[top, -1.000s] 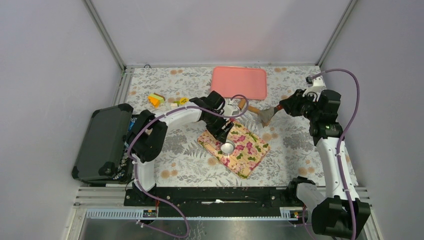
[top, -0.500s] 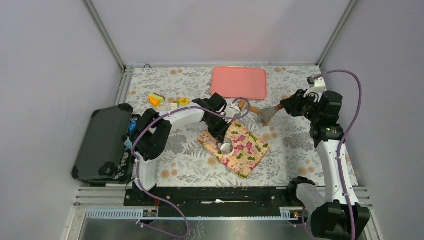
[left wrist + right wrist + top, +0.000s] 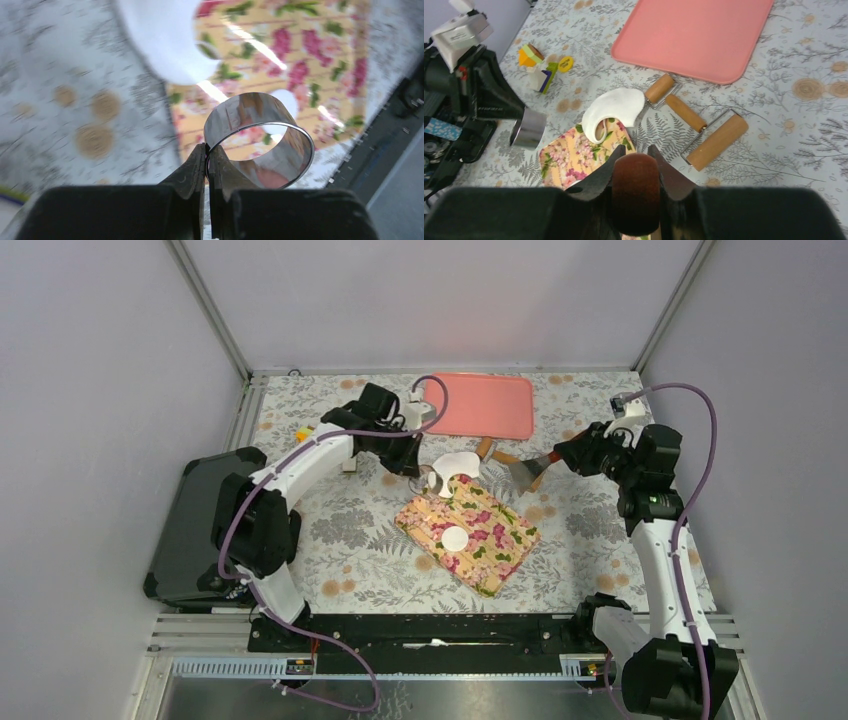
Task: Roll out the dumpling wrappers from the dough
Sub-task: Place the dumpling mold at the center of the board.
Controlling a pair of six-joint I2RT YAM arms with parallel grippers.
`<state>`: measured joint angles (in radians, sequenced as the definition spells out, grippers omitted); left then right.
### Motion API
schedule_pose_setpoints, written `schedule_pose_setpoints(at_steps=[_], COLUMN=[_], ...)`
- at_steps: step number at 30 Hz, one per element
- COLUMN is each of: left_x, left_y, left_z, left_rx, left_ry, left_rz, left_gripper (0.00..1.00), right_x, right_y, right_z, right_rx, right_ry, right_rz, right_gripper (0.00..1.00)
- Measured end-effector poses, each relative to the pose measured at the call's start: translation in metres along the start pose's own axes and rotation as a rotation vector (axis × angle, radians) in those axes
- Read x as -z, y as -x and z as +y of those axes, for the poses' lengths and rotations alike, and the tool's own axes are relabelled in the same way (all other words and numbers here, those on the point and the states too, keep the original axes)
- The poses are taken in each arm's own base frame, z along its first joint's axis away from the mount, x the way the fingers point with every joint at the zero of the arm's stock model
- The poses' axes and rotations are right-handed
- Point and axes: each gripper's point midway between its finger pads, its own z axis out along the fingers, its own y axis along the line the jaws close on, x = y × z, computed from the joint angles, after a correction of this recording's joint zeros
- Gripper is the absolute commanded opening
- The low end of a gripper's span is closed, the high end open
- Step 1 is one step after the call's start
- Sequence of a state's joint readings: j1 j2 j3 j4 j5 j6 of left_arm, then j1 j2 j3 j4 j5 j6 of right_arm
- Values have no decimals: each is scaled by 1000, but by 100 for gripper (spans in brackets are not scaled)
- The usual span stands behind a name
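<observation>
The left tool (image 3: 207, 155) is seen pinched shut on the wall of the ring (image 3: 260, 140), one finger inside and one outside. The ring is held just beside the far left corner of the floral board (image 3: 500, 540), near the dough (image 3: 458, 462). The dough is spread as a thin white sheet with a round notch in its edge; it lies partly on that corner of the board and partly on the surface (image 3: 350, 540). One round wrapper (image 3: 456, 537) is found lying flat near the middle of the board, apart from the sheet. The right tool (image 3: 635, 160) is closed on a dark brown handle (image 3: 635, 192), to the right of the board. A wooden rolling pin (image 3: 686, 112) is laid between the dough and the pink tray (image 3: 478, 405).
</observation>
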<state>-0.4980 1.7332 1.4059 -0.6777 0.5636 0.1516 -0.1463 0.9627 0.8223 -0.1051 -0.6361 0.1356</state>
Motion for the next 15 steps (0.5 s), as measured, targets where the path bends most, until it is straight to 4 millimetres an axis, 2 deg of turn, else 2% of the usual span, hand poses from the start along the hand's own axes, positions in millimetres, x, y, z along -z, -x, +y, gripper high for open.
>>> schedule_pose_setpoints(at_steps=[5,9,15], left_x=[19,27,11], left_y=[-6,-17,-38], left_z=[58,95,134], left_rx=[82,125,177], left_ry=[221,376,471], left_rz=[4,35,125], left_gripper=[0,0,0], right_x=[-5,-7,-8], right_y=[-7,-9,-6], right_z=[7,9,12], right_rx=[-28,-38,-28], right_ry=[66,88,104], right_rz=[2,4,-11], right_gripper=[0,0,0])
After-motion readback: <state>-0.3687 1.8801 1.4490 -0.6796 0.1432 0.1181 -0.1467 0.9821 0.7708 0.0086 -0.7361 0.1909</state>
